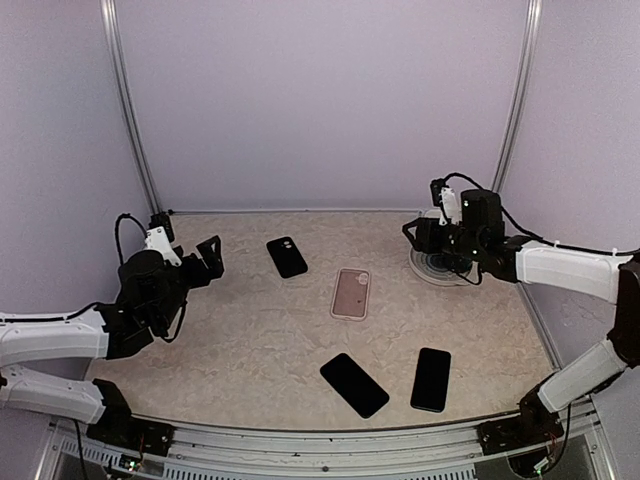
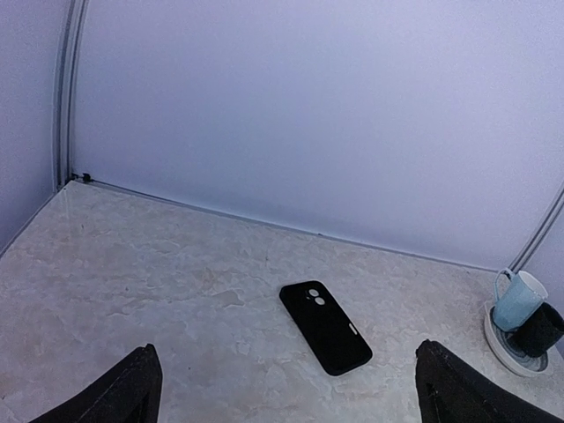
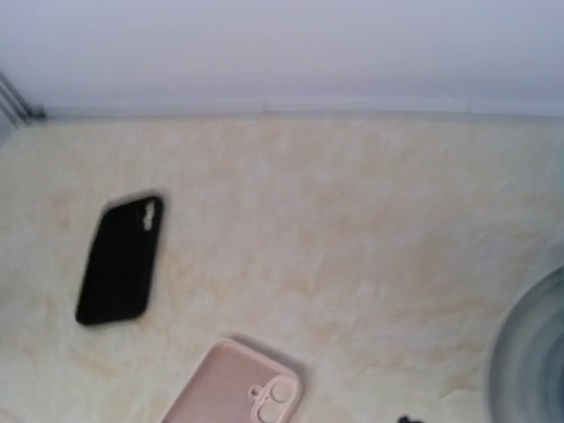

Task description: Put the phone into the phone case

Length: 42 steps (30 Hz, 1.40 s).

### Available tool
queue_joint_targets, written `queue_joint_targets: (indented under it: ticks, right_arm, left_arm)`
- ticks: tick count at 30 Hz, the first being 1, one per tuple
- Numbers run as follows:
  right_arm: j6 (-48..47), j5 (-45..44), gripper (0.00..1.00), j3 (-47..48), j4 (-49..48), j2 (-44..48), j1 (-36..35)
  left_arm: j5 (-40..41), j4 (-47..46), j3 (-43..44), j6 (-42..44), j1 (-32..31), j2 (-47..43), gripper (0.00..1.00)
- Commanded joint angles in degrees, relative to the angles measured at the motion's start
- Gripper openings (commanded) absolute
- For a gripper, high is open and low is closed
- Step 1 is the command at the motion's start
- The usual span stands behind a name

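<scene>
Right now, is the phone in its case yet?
Not yet. Nothing is done: the pink case looks empty, and the black phones lie apart from it by the near edge. No phone is in hand; the left gripper is open. Grasping and fitting remain.

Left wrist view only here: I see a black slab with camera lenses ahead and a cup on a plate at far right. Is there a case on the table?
Observer: Yes, a pink case lies to the right of the black slab, a bit nearer the arms.
Operator: Any bare phones?
Observer: Two, flat near the front edge: one phone lies at an angle, the other phone just to its right.
Operator: Where is the right gripper?
Observer: The right gripper hangs above the plate, away from the case.
</scene>
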State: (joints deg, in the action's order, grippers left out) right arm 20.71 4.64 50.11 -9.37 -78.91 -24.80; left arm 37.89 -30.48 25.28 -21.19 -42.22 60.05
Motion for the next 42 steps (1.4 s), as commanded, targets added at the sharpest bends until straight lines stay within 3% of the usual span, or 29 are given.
queue_joint_targets:
  ticks: [1,6,10,17,20,27,29,32,34,42]
  right_arm:
    - [-1.7,-5.1,0.55,8.3,9.5,-11.1,-3.1]
    - [-3.3,-9.9,0.55,16.2,15.0,-23.4,-7.3]
    - [-3.3,-8.8,0.55,19.6,16.9,-29.4,-8.9]
    - [-3.3,-7.5,0.54,24.4,18.4,-36.8,-11.5]
    - [-3.1,-7.0,0.47,25.5,19.5,-39.1,-11.6]
    - [-2.4,-7.0,0.44,24.2,20.2,-39.1,-11.6]
    - [-2.5,-6.3,0.34,23.5,19.6,-38.9,-11.7]
    - [-3.2,-4.8,0.09,23.1,19.6,-38.9,-12.1]
    - [-3.5,-5.7,0.0,23.0,20.8,-38.3,-12.3]
    - [-4.3,-9.9,0.0,16.5,23.4,-29.3,-12.7]
  left_arm:
    - [-2.7,-0.2,2.1,0.9,-0.6,2.5,0.99]
    - [-3.1,0.8,3.9,0.5,-1.7,5.4,0.99]
    - [-2.5,0.8,4.5,0.7,-2.9,7.1,0.99]
    - [-1.9,0.9,5.9,0.7,-3.9,10.2,0.99]
    - [-1.0,1.6,6.7,0.8,-4.3,11.2,0.99]
    - [1.3,2.7,7.2,2.3,-4.5,10.9,0.99]
    - [1.5,2.7,7.2,2.7,-4.5,10.6,0.99]
    - [1.9,2.8,7.2,2.9,-4.4,10.1,0.99]
    - [1.9,3.0,7.2,2.9,-4.5,9.8,0.99]
    - [1.8,3.5,7.1,2.7,-4.5,9.5,0.99]
